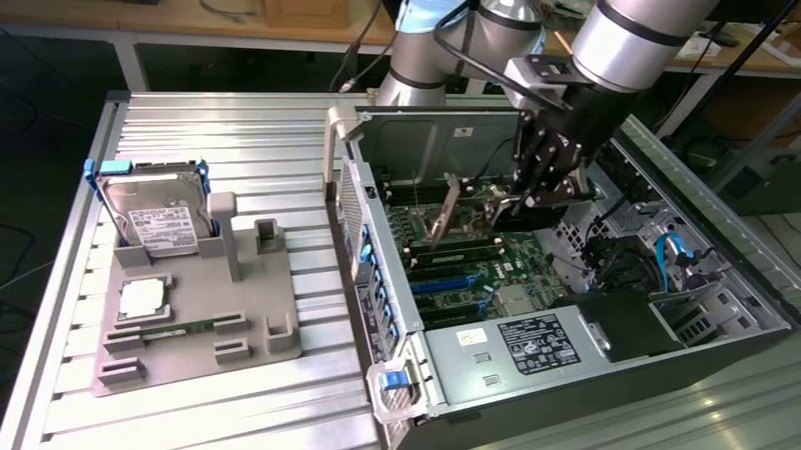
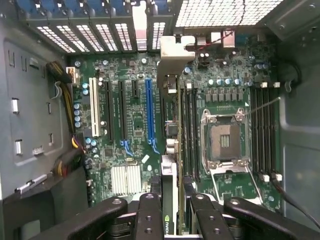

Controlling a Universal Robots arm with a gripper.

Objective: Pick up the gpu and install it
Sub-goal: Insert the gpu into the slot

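The case (image 1: 426, 141) lay open upward, leaving free room over the motherboard (image 2: 135, 125) around the end effector (image 1: 536, 204) clamped on the gpu (image 1: 441, 223). Walls hemmed it in, with slot covers (image 2: 90, 35) along one side, cables (image 1: 670, 253) opposite and the power supply (image 1: 526, 342) at one end. A narrow bare worktop (image 1: 319, 300) strip separated the case and the grey fixture (image 1: 201, 319).

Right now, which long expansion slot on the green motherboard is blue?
The blue plastic slot; the black slots and one white slot share its row.
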